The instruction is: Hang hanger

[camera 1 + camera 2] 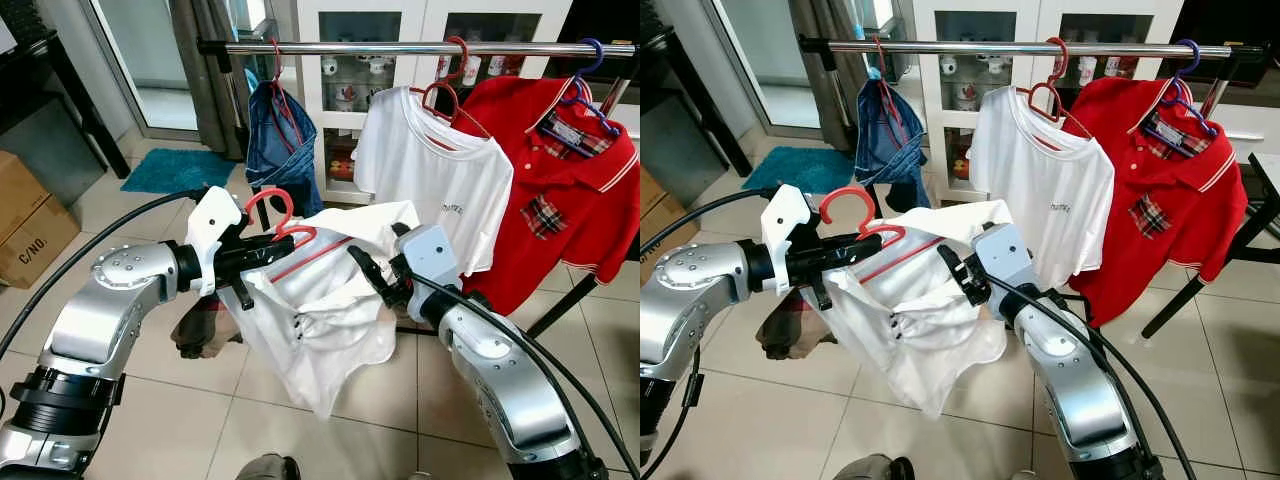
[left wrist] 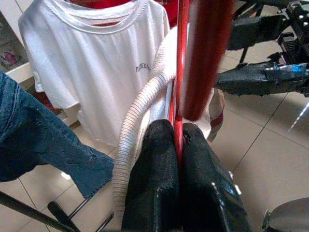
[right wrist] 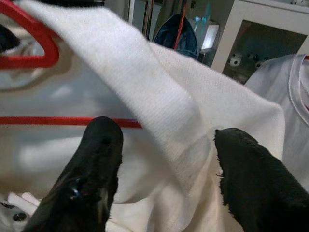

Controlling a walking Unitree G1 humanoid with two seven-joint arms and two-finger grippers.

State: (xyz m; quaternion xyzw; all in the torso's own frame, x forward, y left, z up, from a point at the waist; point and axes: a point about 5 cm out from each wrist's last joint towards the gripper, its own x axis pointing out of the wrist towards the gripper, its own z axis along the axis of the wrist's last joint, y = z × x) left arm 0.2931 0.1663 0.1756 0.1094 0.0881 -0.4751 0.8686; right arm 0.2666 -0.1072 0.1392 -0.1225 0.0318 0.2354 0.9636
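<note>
The left gripper (image 1: 262,256) pinches the red hanger (image 1: 285,235) tight by its neck, holding it and the white shirt (image 1: 320,320) draped on it in front of the rail (image 1: 420,47). The right gripper (image 3: 164,179) is spread wide, its fingers either side of the shirt's cloth.

Red hanger (image 1: 283,236) — tilted (white-shirted)
</note>
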